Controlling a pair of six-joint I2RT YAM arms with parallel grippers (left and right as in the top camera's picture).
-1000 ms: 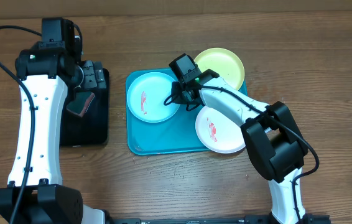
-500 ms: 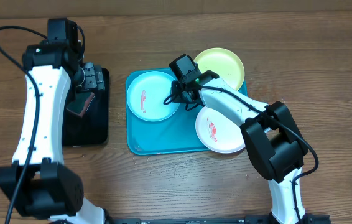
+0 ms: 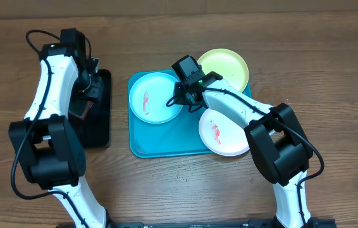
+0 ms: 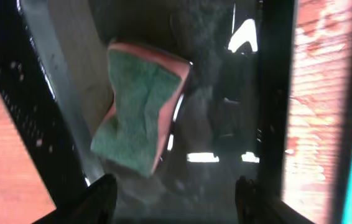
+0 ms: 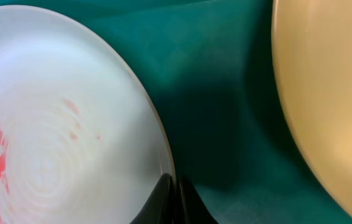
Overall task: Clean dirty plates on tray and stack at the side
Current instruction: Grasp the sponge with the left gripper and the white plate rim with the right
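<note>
Worktop (image 3: 331, 50) with two trays, three plates, both arms engaged.
The cyan tray (image 3: 166, 142) lies mid-worktop, with the black tray (image 3: 97, 133) just beside it on the left, a strip of wood between them. The light blue plate (image 3: 157, 98) sits in the cyan tray's left half and carries a red smear. The white plate (image 3: 223, 133), also smeared red, overhangs the tray's near right corner. The yellow-green plate (image 3: 226, 63) overlaps the far right corner, partly on the wood. A green-faced sponge (image 4: 140, 106) with a pink body lies tilted in the black tray. The left end effector (image 4: 175, 190) hangs above the sponge, fingers spread wide and not touching it. The right end effector (image 5: 175, 199) has its tips pressed together, pinching the light blue plate's right rim.
</note>
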